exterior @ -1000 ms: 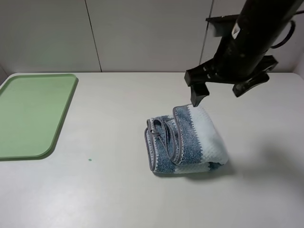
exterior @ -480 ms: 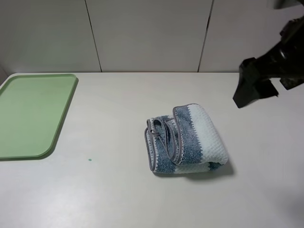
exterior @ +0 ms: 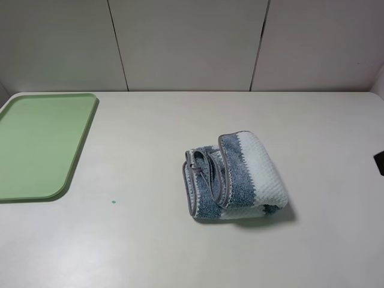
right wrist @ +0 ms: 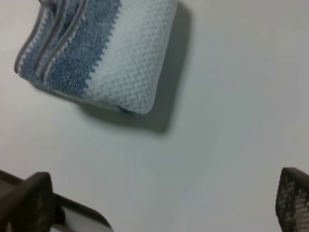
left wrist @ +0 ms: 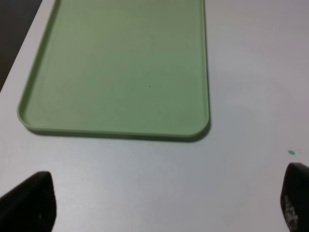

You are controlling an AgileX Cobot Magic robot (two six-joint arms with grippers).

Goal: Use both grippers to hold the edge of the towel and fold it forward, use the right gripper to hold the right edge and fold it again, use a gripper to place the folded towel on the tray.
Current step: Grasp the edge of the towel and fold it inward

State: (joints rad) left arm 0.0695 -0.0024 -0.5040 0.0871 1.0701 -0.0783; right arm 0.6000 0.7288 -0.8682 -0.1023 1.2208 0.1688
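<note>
While looking down on the table [exterior: 150, 252], count one towel [exterior: 237, 177], folded into a thick striped bundle a little right of the middle and about midway between back and front, grey-bound rims stacked on its left side. Count one green tray [exterior: 42, 144] too, flat at the left edge toward the back corner, well apart from the towel. Note a single green speck [exterior: 113, 201] on the table between them. Left jaws: wide apart, clamped on nothing, fingertips [left wrist: 29, 205] hovering over the table just short of the tray's rim, speck beside one tip. Right jaws: likewise spread wide and empty, fingertips [right wrist: 29, 203] raised off the table, towel lying ahead, untouched. From above, just a dark sliver [exterior: 380, 162] at the right edge, too small to identify. Two sets of jaws in all.
</note>
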